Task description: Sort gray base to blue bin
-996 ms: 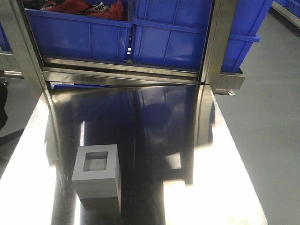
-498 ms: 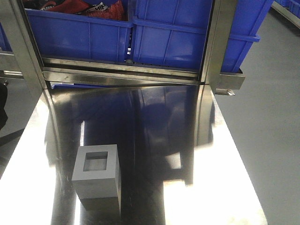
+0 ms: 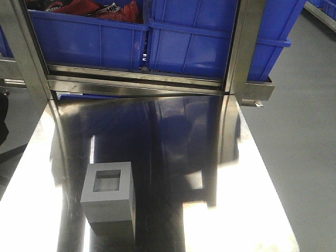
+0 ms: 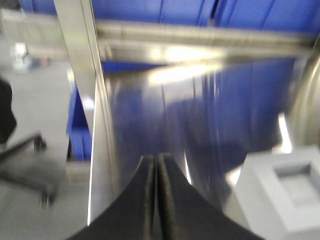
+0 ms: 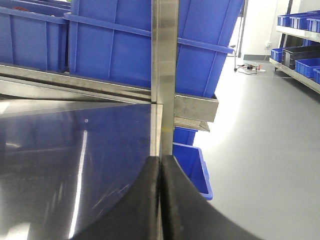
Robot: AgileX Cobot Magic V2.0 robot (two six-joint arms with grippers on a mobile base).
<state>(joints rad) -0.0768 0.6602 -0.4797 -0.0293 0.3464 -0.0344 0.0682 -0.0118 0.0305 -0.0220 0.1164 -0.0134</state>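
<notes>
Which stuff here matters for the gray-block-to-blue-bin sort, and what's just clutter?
Job:
- gray block, on the table
- blue bins on the rack; which one is the target isn't clear
- left gripper, shut, empty
- right gripper, shut, empty

Lying about:
- red items in one bin
- blue tub on the floor
- steel table

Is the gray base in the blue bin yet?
No, out: the gray base stands on the steel table, recess up, short of the blue bins.
</notes>
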